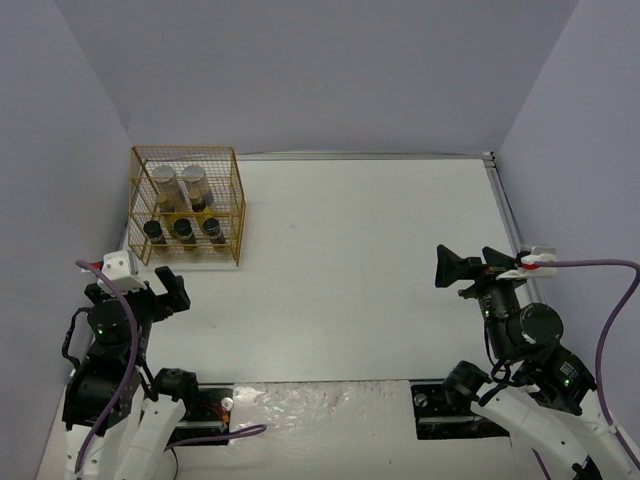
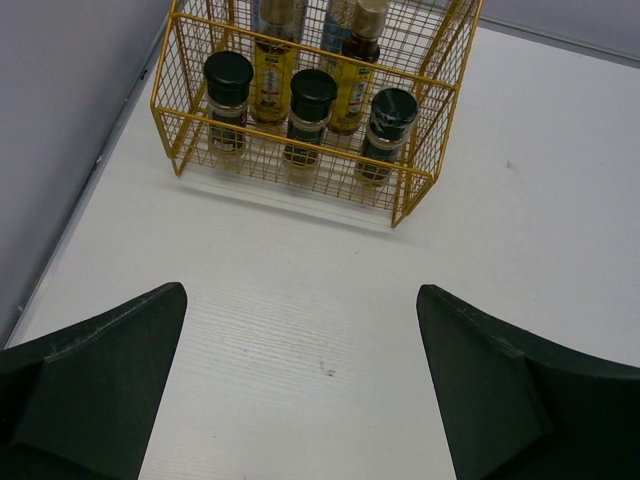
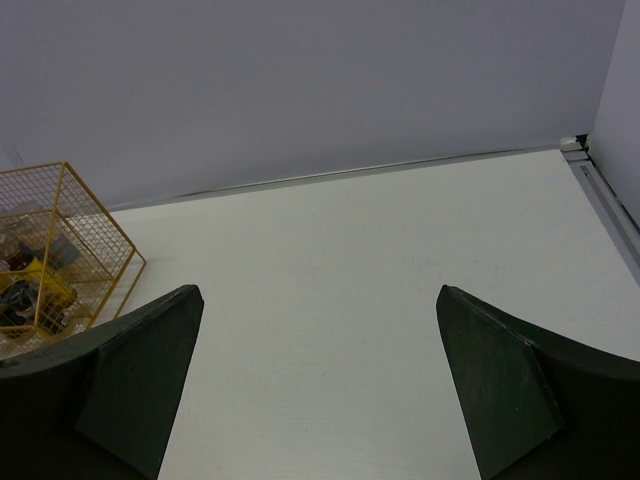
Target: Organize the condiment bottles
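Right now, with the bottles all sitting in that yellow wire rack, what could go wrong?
The left pincer is open and pointed at the rack; a careless forward move could shove the rack or catch its wires. The dark jars stand in front of the yellow bottles, packed close, so reaching for a back one might tip a front one.

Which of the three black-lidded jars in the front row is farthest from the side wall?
The right-end jar, by the yellow rack's front corner post, away from the wall.
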Robot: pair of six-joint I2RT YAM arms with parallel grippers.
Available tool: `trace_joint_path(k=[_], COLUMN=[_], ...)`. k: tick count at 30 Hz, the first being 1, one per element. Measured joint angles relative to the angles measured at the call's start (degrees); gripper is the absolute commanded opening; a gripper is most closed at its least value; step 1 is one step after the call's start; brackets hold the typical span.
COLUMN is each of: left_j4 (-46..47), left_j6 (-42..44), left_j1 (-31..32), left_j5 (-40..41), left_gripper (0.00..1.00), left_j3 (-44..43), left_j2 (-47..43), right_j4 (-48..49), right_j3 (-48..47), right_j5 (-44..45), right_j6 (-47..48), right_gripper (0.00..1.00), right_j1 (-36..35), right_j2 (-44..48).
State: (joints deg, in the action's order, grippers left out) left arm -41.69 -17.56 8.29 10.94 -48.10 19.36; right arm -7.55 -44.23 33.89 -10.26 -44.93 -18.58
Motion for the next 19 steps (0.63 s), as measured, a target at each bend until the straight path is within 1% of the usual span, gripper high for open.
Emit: trace_joint_path(k=[7,19], left_j4=[-0.1,-0.1], left_j6=[0.9,0.9], left_j1=[0.6,0.7], left_j5=[-2.2,-2.6], left_gripper=[0.97,0.97], left_j3=[0.0,0.0], left_j2=[-2.2,-4.2], right_j4=[0.0,0.0], right_j3=[0.0,0.0], right_j5=[0.0,0.0], right_j6=[0.0,0.0], right_gripper=[1.00,1.00], right_j1=[0.0,0.0], right_j2=[0.1,0.2])
